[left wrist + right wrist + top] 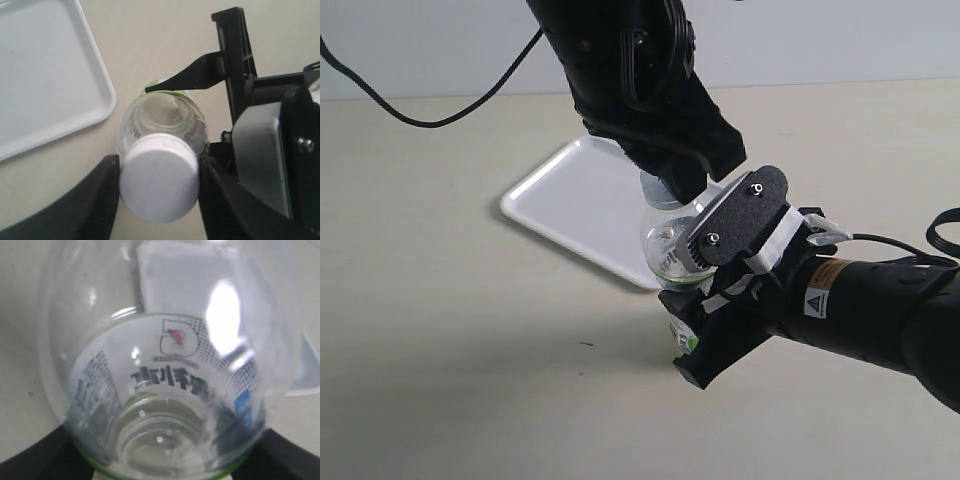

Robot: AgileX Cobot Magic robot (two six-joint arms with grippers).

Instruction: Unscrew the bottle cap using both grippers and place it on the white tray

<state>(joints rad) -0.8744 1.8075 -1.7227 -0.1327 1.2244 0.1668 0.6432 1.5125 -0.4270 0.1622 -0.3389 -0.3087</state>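
Bottle cap [159,186] clamped between left hand's [159,172] jaws.

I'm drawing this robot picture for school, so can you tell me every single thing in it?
bottle: one, clear with a labelled body, beside the tray
bottle cap: one, white, on the bottle's neck
white tray: one, white, on the table
table: one, beige, under everything
cables: two, black, far left and right edge
left end effector: one, black, shut on the bottle cap
right end effector: one, black with white pads, shut on the bottle
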